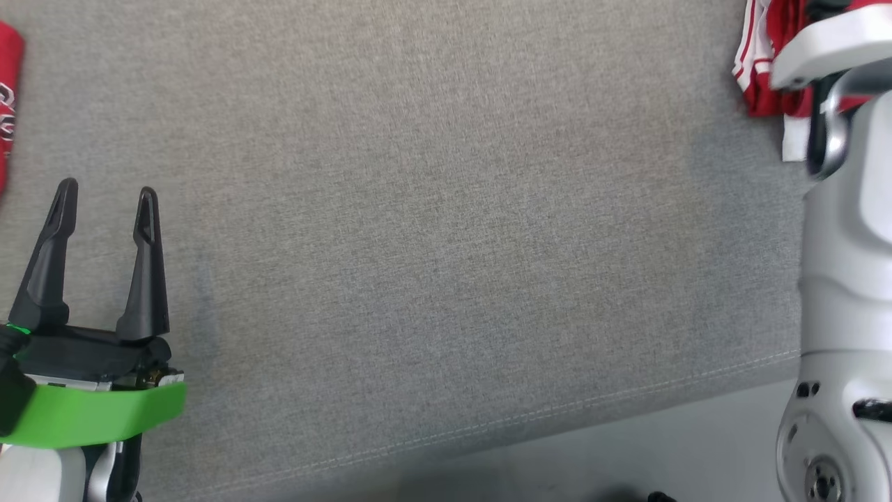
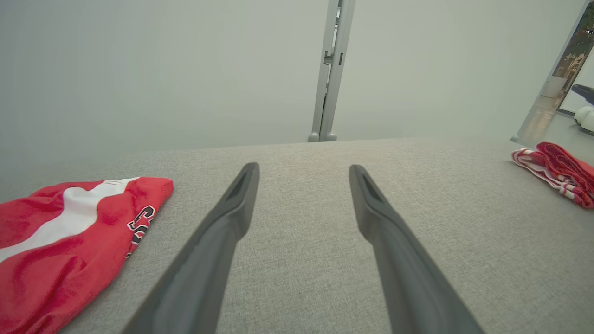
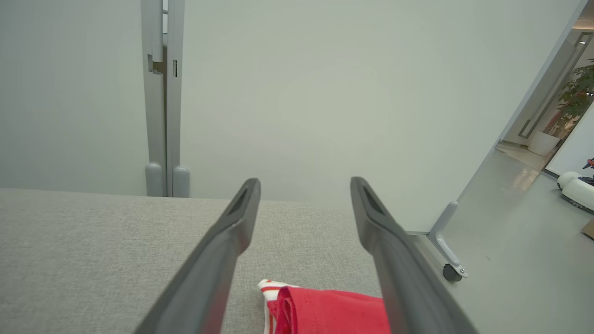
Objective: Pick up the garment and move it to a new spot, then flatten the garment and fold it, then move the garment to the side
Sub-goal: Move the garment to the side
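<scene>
Our left gripper (image 1: 107, 188) moves over the grey worktop (image 1: 446, 244), fingers spread and empty. The right gripper (image 3: 304, 181), also spread, moves above the folded red-and-white garment (image 3: 329, 311) at the far-right edge.

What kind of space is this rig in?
Probably an office or lab test bay: a grey fabric worktop, a pale partition on a castor, and a potted plant beyond.
</scene>
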Available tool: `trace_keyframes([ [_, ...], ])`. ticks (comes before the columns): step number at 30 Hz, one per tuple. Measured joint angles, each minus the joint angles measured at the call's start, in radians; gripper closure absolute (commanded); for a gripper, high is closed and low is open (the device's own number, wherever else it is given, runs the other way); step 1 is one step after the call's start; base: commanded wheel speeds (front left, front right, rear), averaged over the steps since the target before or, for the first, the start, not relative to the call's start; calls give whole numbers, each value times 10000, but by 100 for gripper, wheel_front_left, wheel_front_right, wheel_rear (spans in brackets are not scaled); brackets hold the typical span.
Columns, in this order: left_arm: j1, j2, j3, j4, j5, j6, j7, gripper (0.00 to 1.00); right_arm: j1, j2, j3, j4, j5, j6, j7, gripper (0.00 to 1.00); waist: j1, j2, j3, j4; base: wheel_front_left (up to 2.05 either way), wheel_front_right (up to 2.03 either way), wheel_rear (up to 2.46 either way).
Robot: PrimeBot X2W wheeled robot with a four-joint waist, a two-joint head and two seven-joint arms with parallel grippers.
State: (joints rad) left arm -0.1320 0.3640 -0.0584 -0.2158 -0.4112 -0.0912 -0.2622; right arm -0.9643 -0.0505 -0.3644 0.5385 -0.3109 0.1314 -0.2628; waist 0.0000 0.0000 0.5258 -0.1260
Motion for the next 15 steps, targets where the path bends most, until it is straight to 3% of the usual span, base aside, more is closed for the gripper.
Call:
trace_keyframes([
  [7, 33, -514, 13, 1058, -117, 502, 54, 0, 1286, 13, 2150, -539, 1988, 0, 0, 0, 0, 0, -965, 207, 0, 0, 0],
  [15, 282, -1011, 71, 1770, 104, 1104, 42, 0, 3318, 27, 3745, -1423, 3829, 0, -2, 0, 0, 0, -2146, 451, 0, 0, 0],
])
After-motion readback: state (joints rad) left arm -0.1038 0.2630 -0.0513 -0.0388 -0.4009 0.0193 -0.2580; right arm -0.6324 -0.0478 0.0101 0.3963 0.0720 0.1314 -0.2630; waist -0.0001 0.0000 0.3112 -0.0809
